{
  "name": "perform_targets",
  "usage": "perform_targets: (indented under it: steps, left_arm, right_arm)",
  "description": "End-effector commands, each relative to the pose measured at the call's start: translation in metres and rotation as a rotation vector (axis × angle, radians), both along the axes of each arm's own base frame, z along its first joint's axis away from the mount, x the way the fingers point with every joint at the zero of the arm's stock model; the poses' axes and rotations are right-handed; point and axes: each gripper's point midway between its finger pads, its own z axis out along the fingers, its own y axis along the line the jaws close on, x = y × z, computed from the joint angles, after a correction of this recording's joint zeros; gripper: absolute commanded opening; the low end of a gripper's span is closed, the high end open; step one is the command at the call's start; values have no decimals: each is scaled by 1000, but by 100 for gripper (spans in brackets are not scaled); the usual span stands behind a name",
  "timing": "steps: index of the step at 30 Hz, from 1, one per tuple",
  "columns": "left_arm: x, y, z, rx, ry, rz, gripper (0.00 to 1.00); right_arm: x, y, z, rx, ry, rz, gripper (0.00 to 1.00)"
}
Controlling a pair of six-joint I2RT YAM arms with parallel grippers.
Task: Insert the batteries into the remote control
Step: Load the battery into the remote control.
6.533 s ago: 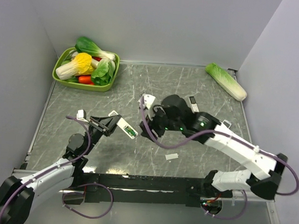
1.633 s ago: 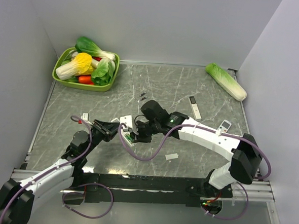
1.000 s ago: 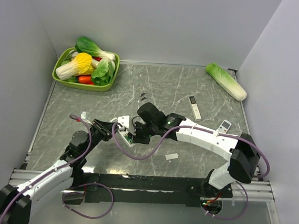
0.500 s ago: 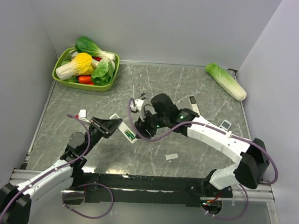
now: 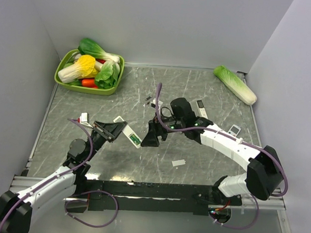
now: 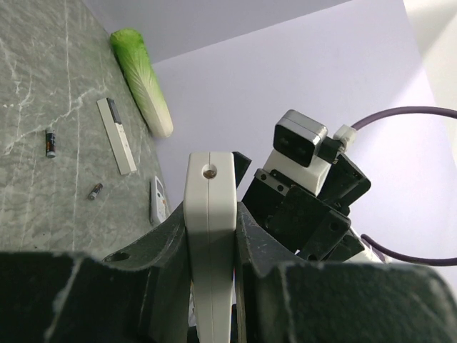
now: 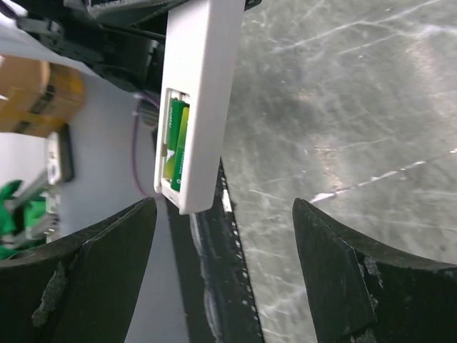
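The batteries in the remote show properly only from the right wrist. Two slim green cells lie side by side in the open recess near the free end of the remote control (image 7: 196, 93), which juts out white and bar-shaped above the tabletop (image 7: 343, 107). From overhead that recess is only a green fleck on the remote's end (too small to count cells there). The left wrist view gives the remote edge-on, a narrow white strip with a small round hole. There it is pinched between the dark fingers of the left claw (image 6: 211, 286), and the right arm's wrist camera (image 6: 300, 139) looms just behind. The right claw (image 7: 221, 264) is spread wide and holds nothing, its fingers just short of the remote's free end and not touching it.

Bare marbled tabletop lies all round the two claws in the middle, but for two loose dark batteries just behind the right one. Further off are:
- a small white flat piece (image 5: 178, 163) toward the near edge
- a white remote with a black end (image 5: 201, 110)
- a shorter remote (image 5: 234, 131)
- a cabbage (image 5: 235, 84) by the right wall
- a green basket (image 5: 93, 91) of vegetables in the far left corner
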Motion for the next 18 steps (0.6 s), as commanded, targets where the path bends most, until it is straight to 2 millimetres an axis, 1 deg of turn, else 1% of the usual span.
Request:
perform_targets:
  steps: [1, 4, 6, 12, 13, 14, 18]
  left_arm:
    - [-8, 0, 26, -27, -107, -17, 2]
    - [-9, -1, 29, -23, -121, -23, 2]
    - [-10, -2, 30, -23, -128, -25, 1]
    - [-12, -2, 33, -21, -146, -32, 1]
    - [-13, -2, 35, -21, -152, -31, 1]
    - [-13, -2, 35, -21, -154, -30, 1]
    - [-12, -1, 37, -17, -160, -23, 2]
  right_arm:
    - [-6, 12, 41, 167, 23, 9, 84]
    - [-5, 14, 42, 178, 31, -2, 82]
    - [-1, 16, 40, 175, 33, -15, 79]
    - [0, 22, 35, 183, 76, -8, 67]
    - [0, 23, 32, 178, 85, -7, 62]
    - [-1, 23, 31, 176, 85, -3, 60]
    - [-6, 26, 29, 168, 97, 20, 58]
